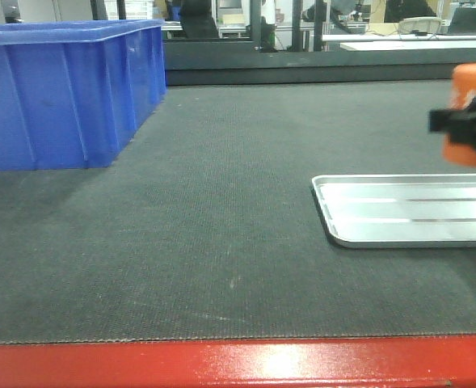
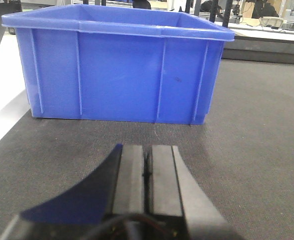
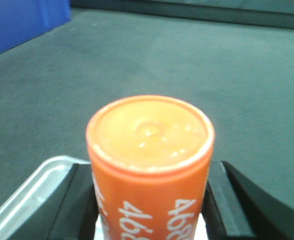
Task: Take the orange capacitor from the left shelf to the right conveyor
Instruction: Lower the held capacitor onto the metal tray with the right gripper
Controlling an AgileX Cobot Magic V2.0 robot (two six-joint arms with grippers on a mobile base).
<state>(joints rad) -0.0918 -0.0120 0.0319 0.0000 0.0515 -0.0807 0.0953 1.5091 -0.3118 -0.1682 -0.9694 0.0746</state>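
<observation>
- The orange capacitor (image 3: 149, 165), a cylinder with white "4680" numerals on its side, is clamped upright between the black jaws of the right gripper (image 3: 150, 200). Its flat top faces the right wrist camera.
- In the front view it sits at the 3 o'clock edge of the frame, partly cut off and held off the surface, with the black gripper across its middle.
- Directly beneath it, at 4 o'clock in the front view, lies a flat silver metal tray (image 1: 383, 212). Its rounded corner shows at 7 o'clock in the right wrist view.
- The tray rests on the right conveyor (image 1: 205, 202), a dark grey textured belt with a red front edge at 6 o'clock.
- A blue plastic bin (image 1: 60, 89) stands on the belt at 10 o'clock, well apart from the capacitor.
- The left gripper (image 2: 147, 172) has its jaws pressed together on nothing, low over the belt just in front of the bin.
- The left shelf is not in view.
- Risk: released here, the capacitor would likely land on the tray, not on bare belt. Dropped from height or tilted, a cylinder could topple and roll.
</observation>
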